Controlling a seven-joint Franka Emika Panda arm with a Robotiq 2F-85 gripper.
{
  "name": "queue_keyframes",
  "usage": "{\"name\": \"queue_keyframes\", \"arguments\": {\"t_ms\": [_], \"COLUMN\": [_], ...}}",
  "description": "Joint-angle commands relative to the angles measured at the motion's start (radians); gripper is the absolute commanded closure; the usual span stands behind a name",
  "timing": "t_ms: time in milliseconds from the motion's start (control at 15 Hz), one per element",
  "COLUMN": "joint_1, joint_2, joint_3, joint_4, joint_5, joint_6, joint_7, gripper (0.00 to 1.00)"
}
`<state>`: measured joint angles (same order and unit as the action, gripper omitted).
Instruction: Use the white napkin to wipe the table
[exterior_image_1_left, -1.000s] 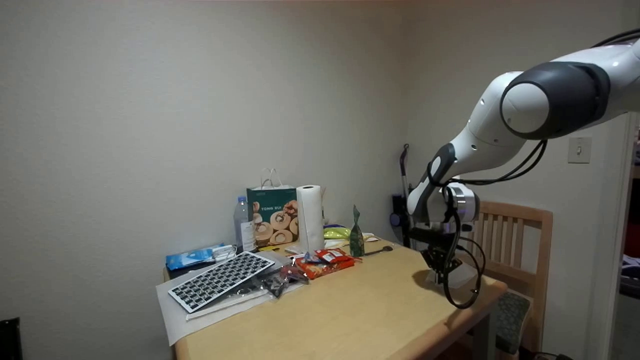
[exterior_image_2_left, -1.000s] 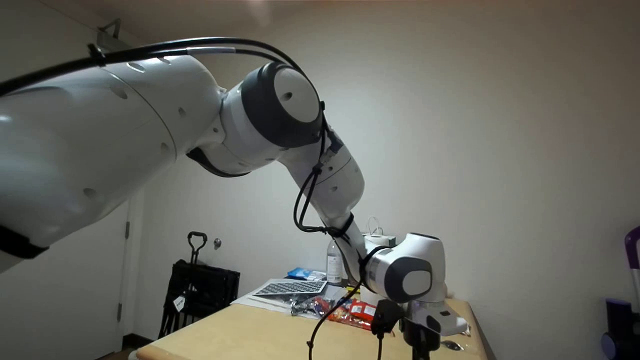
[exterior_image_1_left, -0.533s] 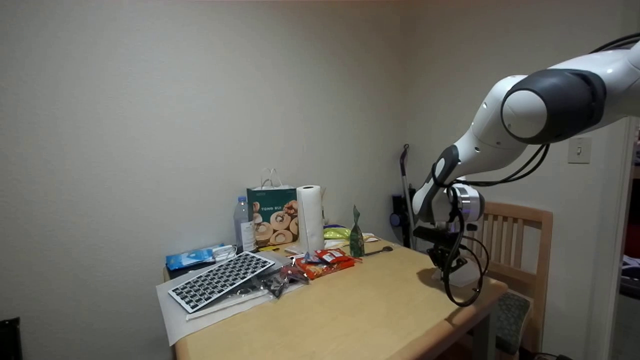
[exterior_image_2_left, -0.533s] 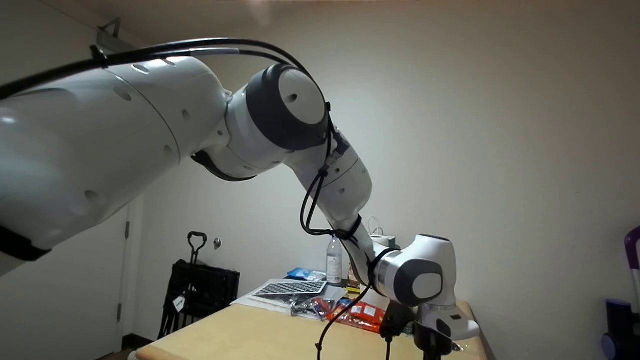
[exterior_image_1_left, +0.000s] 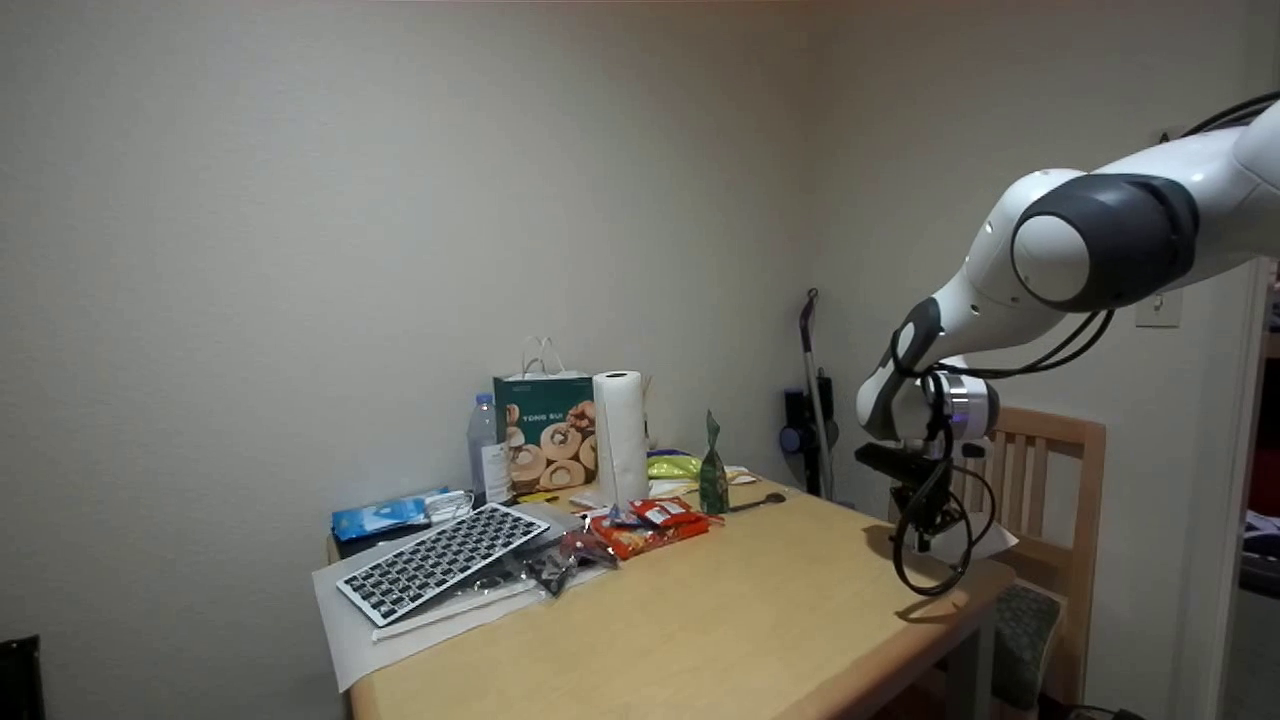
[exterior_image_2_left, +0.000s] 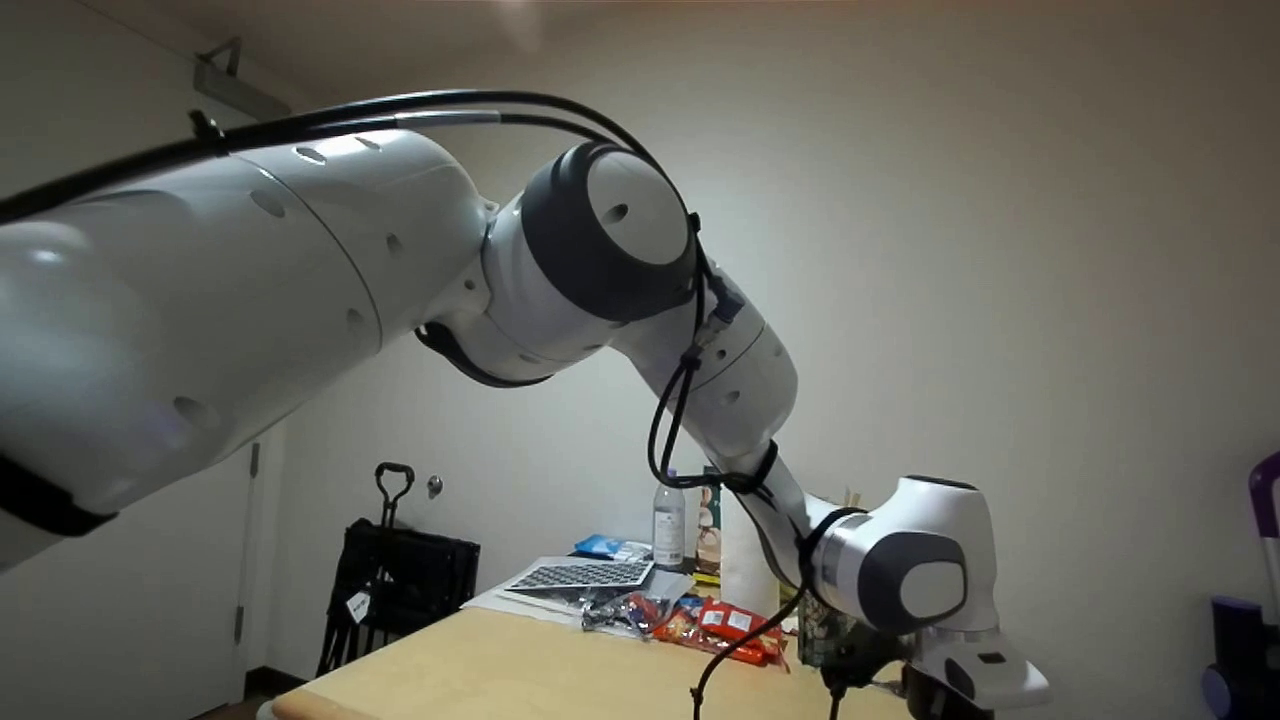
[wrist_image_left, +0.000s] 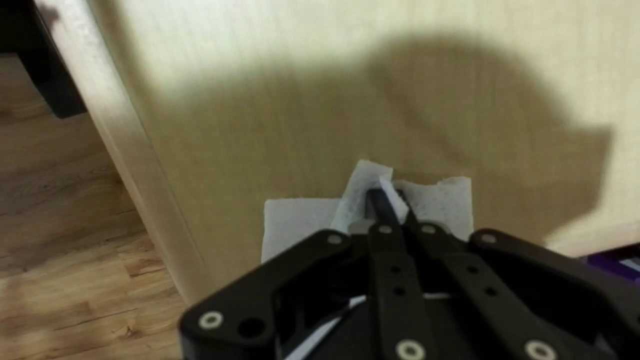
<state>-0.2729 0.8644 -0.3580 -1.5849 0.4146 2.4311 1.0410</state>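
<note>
- My hand (wrist_image_left: 392, 200) is closed tight, jaws pressed together, with a pinch of the white napkin (wrist_image_left: 297, 222) caught between them; one pale fold pokes up at my fingertips (wrist_image_left: 378, 202);
- the rest of the white napkin fans out under my hand and to either side, edges crooked; it's over the table (wrist_image_left: 225, 55), near a corner, and whether it touches the wood below me I cannot tell;
- ahead of my fingertips, a broad shadow (wrist_image_left: 480, 100) lies across the tan top;
- to the left of my hand in the wrist view, the table edge runs past at a slant, with wooden floor (wrist_image_left: 90, 310) down below it;
- just behind my hand in an exterior view, there's the slat-backed chair (exterior_image_1_left: 1040, 430), close to the table;
- looking away from my hand along the table, a spoon (exterior_image_1_left: 774, 498) lies there, and just beside it a green packet (exterior_image_1_left: 713, 485) stands upright;
- past those, well apart from my hand, red packets (exterior_image_1_left: 655, 540) lie in a heap; the paper towel roll (exterior_image_1_left: 620, 435) stands tall behind them, with the green bag (exterior_image_1_left: 540, 395) and the blue-capped bottle (exterior_image_1_left: 485, 445) next in line;
- off at the other end from my hand, there's the keyboard (exterior_image_1_left: 443, 563), tilted over a white sheet (exterior_image_1_left: 345, 640), and a blue packet (exterior_image_1_left: 378, 520) near it;
- beyond the table in an exterior view, well away from my hand, a folded black cart (exterior_image_2_left: 405, 580) stands upright.
</note>
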Motion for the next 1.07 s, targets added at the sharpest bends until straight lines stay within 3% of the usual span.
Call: {"name": "queue_keyframes", "arguments": {"t_ms": [0,267,733,1000], "joint_1": [-0.05,-0.081,-0.07,-0.011], "joint_2": [0.012,-0.046,-0.031,-0.029], "joint_3": [0.02,0.069,0.065,0.105], "joint_4": [0.028,-0.014,0.026,0.049], "joint_5": [-0.037,-0.029,-0.032,-0.1], "joint_6": [-0.14,-0.324,-0.33,-0.338], "joint_7": [0.051,-0.023,0.009,-0.048], "gripper": [1.0,1.0,1.0,1.0]}}
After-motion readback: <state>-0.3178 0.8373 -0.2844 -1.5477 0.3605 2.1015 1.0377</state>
